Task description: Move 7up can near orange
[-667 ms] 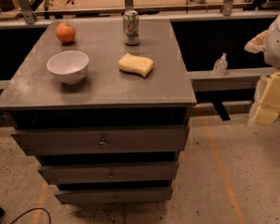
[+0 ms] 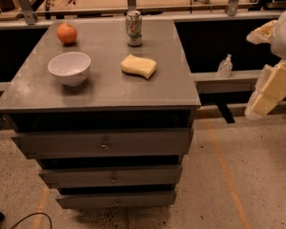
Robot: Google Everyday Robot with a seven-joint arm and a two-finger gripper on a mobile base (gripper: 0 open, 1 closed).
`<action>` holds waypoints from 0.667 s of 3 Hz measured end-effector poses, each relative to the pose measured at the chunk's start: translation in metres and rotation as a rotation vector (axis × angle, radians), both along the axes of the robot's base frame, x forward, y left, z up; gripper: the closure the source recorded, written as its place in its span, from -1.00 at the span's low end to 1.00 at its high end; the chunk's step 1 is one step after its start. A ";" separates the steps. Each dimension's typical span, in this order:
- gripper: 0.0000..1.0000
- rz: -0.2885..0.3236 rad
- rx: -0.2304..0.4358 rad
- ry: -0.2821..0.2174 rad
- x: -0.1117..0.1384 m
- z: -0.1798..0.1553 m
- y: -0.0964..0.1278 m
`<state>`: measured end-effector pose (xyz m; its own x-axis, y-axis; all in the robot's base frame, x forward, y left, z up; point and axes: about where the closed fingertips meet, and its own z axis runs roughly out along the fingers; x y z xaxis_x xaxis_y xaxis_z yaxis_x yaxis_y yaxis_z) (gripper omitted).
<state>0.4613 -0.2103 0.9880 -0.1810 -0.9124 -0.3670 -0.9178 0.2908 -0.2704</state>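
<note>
Camera view: the can (image 2: 134, 27), its green-and-red label not legible, stands upright at the cabinet's (image 2: 100, 92) back edge, well right of the orange (image 2: 66, 33), bowl (image 2: 69, 67) and sponge (image 2: 139, 66) nearer, while the gripper (image 2: 270, 93) hangs off right, open or closed I cannot tell.

Hand (image 2: 272, 90) at right edge, partly cut off.
</note>
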 end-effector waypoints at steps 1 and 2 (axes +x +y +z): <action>-1.00 0.003 0.250 -0.158 0.064 0.022 -0.005; -1.00 0.007 0.581 -0.281 0.133 0.046 0.015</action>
